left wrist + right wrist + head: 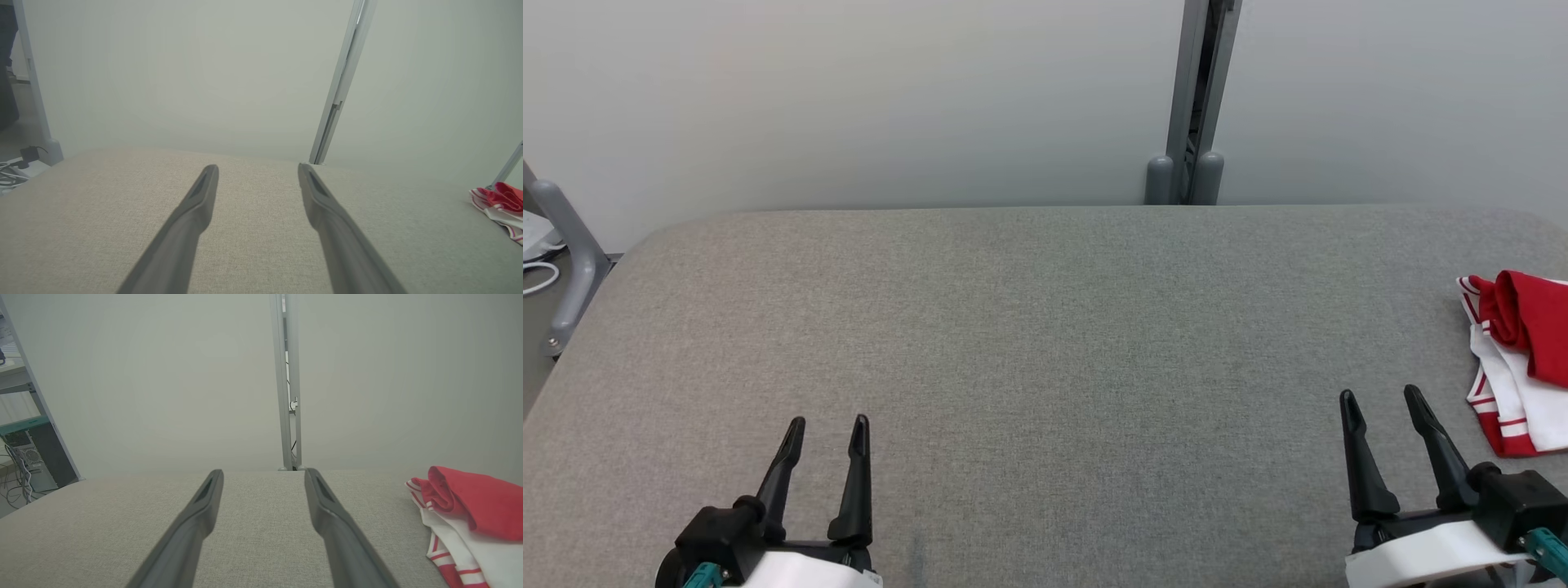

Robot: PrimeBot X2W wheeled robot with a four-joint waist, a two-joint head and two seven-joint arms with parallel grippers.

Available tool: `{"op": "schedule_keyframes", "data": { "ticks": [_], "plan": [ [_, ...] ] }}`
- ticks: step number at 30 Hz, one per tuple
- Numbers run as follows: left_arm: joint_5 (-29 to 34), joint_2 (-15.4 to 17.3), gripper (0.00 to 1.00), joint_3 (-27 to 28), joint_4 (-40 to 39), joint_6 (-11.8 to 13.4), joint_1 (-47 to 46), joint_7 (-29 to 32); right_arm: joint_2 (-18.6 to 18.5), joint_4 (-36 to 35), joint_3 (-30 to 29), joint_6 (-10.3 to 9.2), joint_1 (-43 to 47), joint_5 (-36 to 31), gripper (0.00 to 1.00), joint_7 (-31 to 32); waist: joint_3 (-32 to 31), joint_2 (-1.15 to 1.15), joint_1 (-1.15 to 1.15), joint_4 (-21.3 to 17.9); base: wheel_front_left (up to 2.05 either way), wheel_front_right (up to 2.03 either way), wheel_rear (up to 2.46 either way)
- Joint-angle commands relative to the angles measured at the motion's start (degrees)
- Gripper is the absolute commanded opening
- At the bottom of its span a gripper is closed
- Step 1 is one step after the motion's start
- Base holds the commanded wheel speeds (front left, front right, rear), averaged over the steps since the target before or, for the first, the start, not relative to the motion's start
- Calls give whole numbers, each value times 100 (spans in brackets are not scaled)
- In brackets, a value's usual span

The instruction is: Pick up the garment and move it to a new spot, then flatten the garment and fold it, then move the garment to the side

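Garment [1521, 367], red and white, lay crumpled at the right edge of the table [1045, 327], near the right gripper [1380, 394]. That gripper and the left gripper [827, 420] stood open and empty. The garment looked soft, light and limp; its raised red fold seemed the best place to pinch.

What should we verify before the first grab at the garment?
1. Right gripper open, holding nothing: ok.
2. Left gripper open, holding nothing: ok.
3. Garment located, a crumpled red-and-white heap on the right side of the table, just right of the right gripper: ok.
4. Both grippers apart from the garment: ok.
5. Whole garment inside the head view: not ok, the picture's right edge cuts it off.
6. Garment lying fully on the table: cannot tell.
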Motion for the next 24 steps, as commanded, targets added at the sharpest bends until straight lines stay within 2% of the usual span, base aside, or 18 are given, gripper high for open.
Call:
{"op": "schedule_keyframes", "data": {
  "ticks": [1,14,24],
  "plan": [
    [14,20,100,-9,-47,-58,-2,2,-21,-14,-21,-5,-47,-8,100,-24,4,0,0,-6,0,0,0],
    [-228,20,100,4,-75,-146,34,2,-21,13,-58,-5,-65,96,100,-24,13,0,0,-28,0,0,0],
    [-265,22,100,81,-44,-95,-13,1,-21,12,-28,-5,-75,47,100,-24,-1,0,0,-12,0,0,0]
  ]
}}
